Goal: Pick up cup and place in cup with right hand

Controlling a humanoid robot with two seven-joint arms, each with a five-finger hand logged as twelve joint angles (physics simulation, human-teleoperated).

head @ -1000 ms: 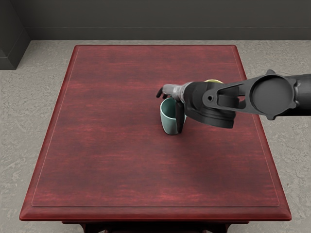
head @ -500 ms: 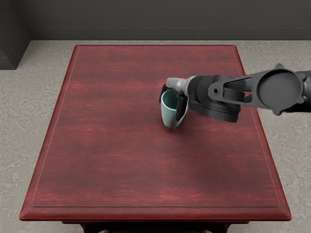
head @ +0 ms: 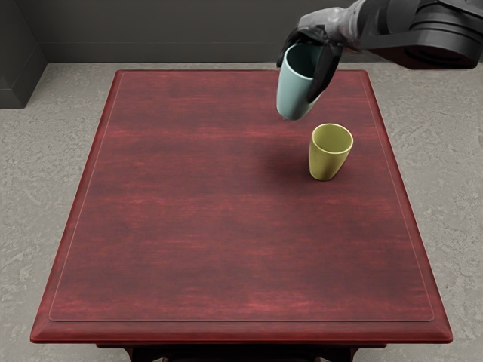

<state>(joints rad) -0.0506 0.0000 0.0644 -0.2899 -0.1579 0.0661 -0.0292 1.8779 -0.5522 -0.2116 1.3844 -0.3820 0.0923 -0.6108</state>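
My fingers are closed on the teal cup: one dark digit lies down its 4 o'clock side, and others wrap over toward 10 o'clock. Contact behind the wall is hidden; I cannot tell how many digits bear the load. The cup is held mouth up with a slight lean, raised off the table near its far edge, toward 1 o'clock.

Above it, my right hand covers part of the rim; my right arm leads out toward 3 o'clock.

Change of state: the teal cup has moved up and toward 1 o'clock from its place half a second ago. The same motion has uncovered the yellow cup, which stands upright on the table at 5 o'clock from the teal cup, apart from it, its mouth unobstructed. Result: the pick stage is complete; the place stage remains, with the yellow cup as the likely receiver.

Next, as I judge it: shift toward 5 o'clock, align the teal base over the yellow mouth — correcting the lean first — then lower straight down and release.

Caution: a tilted or off-centre base may catch the yellow rim and topple the receiver. Keep my digits clear of that rim during insertion.
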